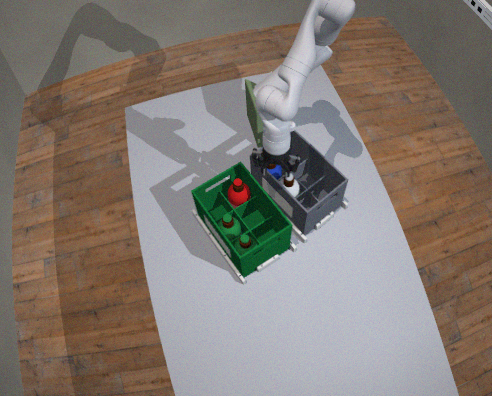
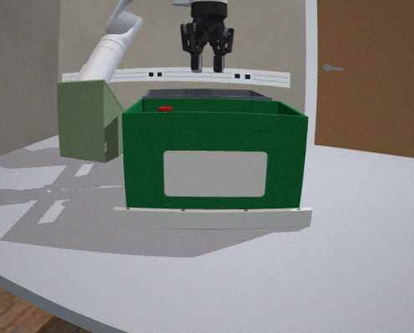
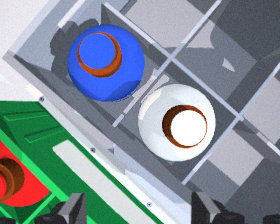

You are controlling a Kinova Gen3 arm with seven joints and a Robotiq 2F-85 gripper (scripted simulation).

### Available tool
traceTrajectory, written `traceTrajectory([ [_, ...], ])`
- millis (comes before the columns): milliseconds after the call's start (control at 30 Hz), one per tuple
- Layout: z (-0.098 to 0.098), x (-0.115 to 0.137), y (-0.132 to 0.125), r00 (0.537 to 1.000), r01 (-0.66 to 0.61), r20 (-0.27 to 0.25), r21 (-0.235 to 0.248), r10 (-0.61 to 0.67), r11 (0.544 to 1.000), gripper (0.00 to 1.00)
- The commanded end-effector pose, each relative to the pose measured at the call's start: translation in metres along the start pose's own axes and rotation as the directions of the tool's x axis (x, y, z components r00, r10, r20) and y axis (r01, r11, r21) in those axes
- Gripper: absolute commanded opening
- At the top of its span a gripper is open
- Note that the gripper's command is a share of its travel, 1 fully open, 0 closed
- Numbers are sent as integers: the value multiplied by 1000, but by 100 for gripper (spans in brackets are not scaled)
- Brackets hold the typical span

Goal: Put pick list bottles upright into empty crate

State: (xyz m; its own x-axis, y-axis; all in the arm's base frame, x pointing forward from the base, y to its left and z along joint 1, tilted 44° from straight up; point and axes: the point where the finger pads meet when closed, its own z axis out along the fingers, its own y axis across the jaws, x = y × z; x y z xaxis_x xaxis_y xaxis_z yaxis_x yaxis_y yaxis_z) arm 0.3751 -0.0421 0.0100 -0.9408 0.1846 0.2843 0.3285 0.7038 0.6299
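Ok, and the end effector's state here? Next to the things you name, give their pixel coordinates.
End effector (image 1: 276, 167) (image 2: 208, 67) (image 3: 139, 210): partly open, nothing between its fingers, above the crates.

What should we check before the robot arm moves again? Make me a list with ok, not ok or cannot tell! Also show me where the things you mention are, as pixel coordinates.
1. Gripper (image 1: 276, 161) (image 2: 208, 64) (image 3: 139, 210) empty, fingers apart: ok.
2. Gripper above both crates' rims: ok.
3. Gray crate (image 1: 327, 202) (image 2: 208, 93) sitting flat: ok, it looks level.
4. Green crate (image 1: 264, 257) (image 2: 145, 177) sitting flat: ok, it looks level too.
5. White bottle (image 1: 292, 189) (image 3: 153, 127) and blue bottle (image 1: 275, 172) (image 3: 106, 90) standing up in the gray crate: ok.
6. Pick list readable: cannot tell, I don't see the paper strip in any view.
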Motion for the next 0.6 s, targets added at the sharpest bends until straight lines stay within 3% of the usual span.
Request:
traceTrajectory([
  [0,-1,-16,-14,1000,0,0,0,0,1000,67],
  [567,-1,-71,-65,1000,0,1,0,0,1000,67],
])
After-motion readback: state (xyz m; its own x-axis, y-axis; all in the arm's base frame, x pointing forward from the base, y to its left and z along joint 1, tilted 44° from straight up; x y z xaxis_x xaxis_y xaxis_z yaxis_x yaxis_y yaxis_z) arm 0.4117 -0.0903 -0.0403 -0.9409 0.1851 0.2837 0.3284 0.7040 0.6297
